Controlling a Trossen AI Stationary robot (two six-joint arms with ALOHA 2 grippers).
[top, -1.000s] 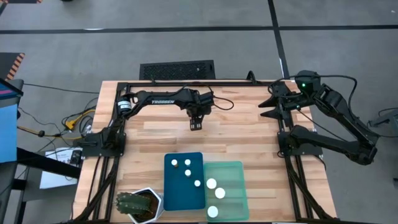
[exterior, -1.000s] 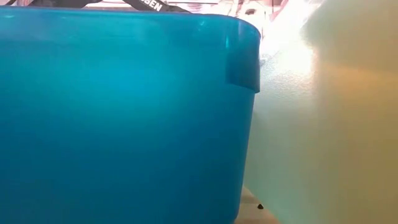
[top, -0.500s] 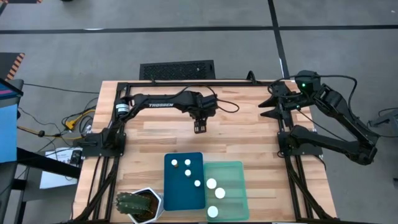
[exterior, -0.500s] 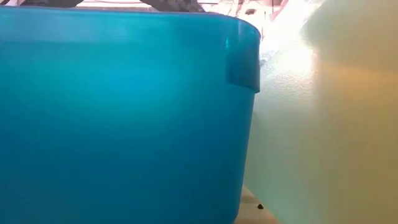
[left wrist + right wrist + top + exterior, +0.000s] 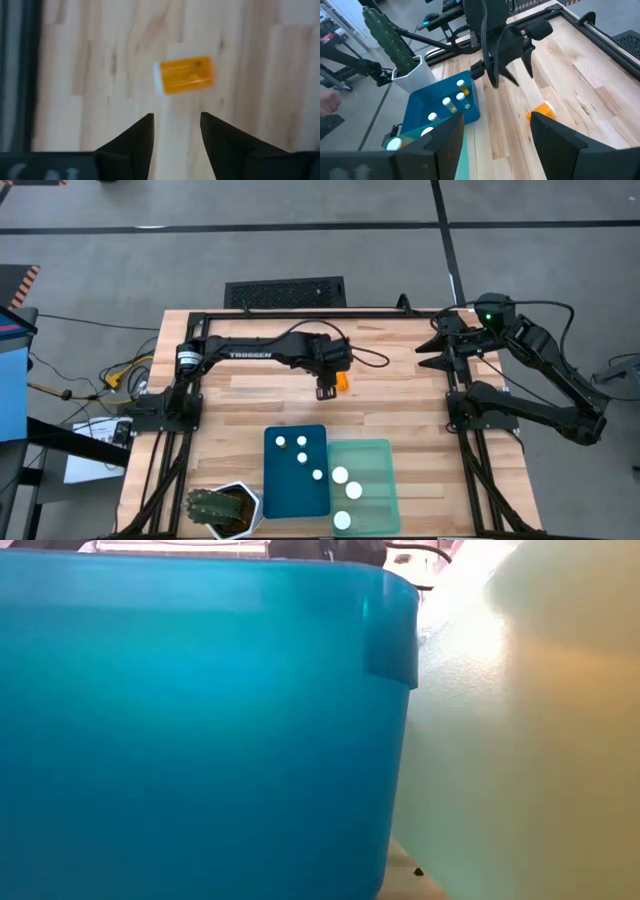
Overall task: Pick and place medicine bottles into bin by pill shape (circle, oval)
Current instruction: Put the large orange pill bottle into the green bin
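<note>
Wooden worktop carries all. Blue tray holds four bottles; green tray beside it holds three. Right tool waits at far right edge, fingers spread, empty. Left tool hangs mid-worktop, fingers spread, empty. Orange bottle lies on side just beside left tool.

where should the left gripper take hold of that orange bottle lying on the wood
Across the middle of its orange barrel. The bottle lies on its side on the bare table, so coming straight down, one of the fingers on each long side, probably suits. The left gripper is right beside it.
</note>
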